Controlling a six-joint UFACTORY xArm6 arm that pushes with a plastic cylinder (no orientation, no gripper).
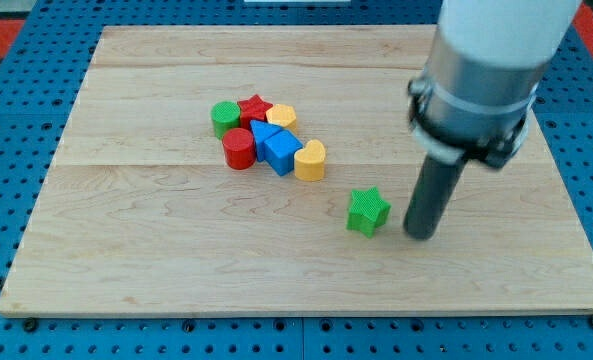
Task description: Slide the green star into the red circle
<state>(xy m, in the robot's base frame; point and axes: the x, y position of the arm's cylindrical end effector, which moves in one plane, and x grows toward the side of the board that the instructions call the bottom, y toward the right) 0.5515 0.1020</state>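
Green star sits apart at the cluster's four o'clock; my tip, a bare rod without fingers, stands at its three o'clock, placed to drive it toward the red circle.

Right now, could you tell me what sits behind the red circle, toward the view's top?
Behind the red circle sit a green circle and a red star. The red circle covers their lower edges, so contact cannot be seen.

the board is pale wood with visible grain, smooth and matt. the green star has a ribbed, matt plastic look; the red circle looks smoother. the rod at my tip is dark, matt.
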